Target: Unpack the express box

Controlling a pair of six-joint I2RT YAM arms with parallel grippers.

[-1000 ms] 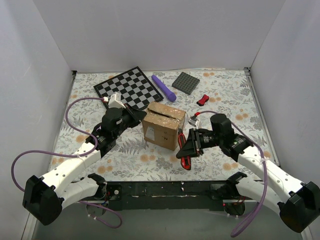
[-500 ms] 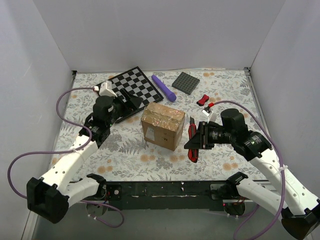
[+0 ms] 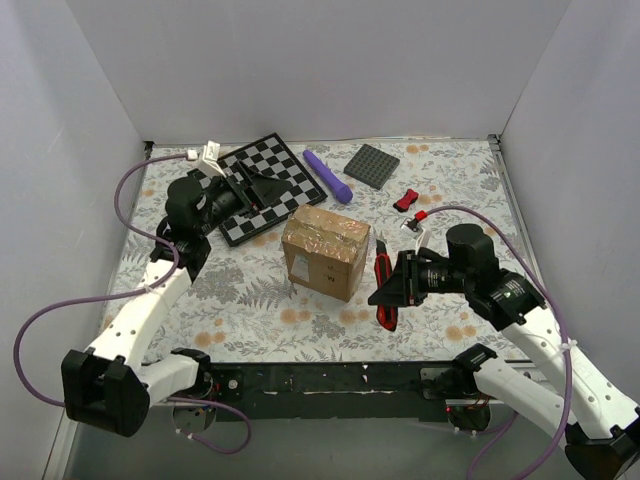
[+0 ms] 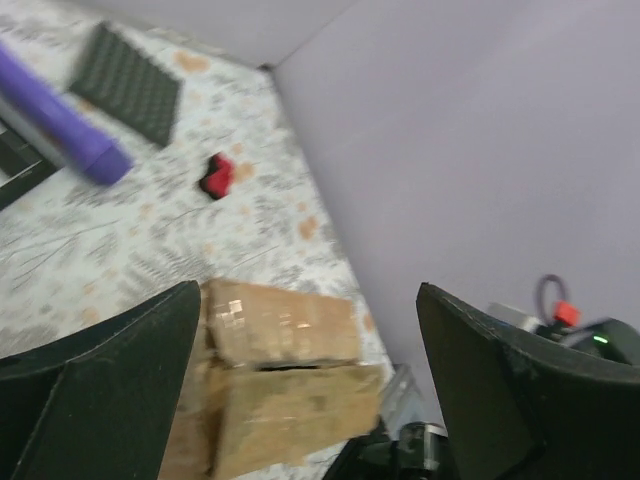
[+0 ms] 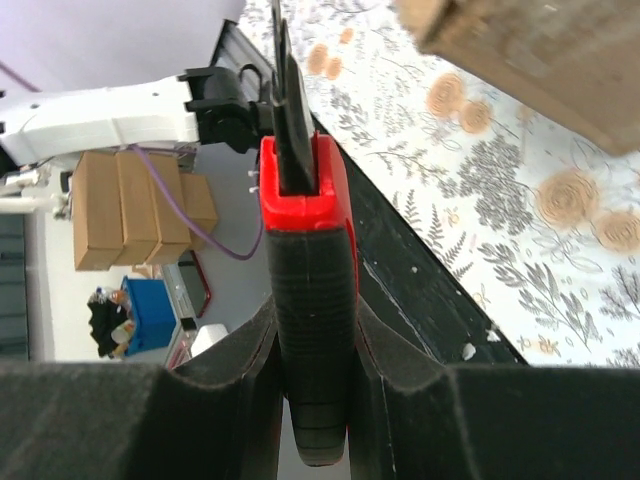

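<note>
The express box point(image 3: 325, 248), a brown carton with glossy tape on top, stands in the middle of the table. A dark slit shows between its top flaps in the left wrist view point(image 4: 285, 375). My left gripper point(image 3: 262, 186) hangs open over the chessboard, up and to the left of the box, touching nothing; its fingers point(image 4: 110, 390) frame the box from a distance. My right gripper point(image 3: 392, 284) sits to the right of the box, shut on a red and black utility knife point(image 3: 383, 290). The knife's point(image 5: 305, 290) blade points up.
A chessboard point(image 3: 258, 180), a purple cylinder point(image 3: 328, 175), a dark grey square plate point(image 3: 377, 165) and a small red object point(image 3: 405, 200) lie behind the box. White walls close in the left, back and right. The table's black front edge point(image 3: 330, 378) runs below the box.
My left gripper has opened and drawn back up and left from the box's top, over the chessboard. My right gripper has carried the knife a little to the right.
</note>
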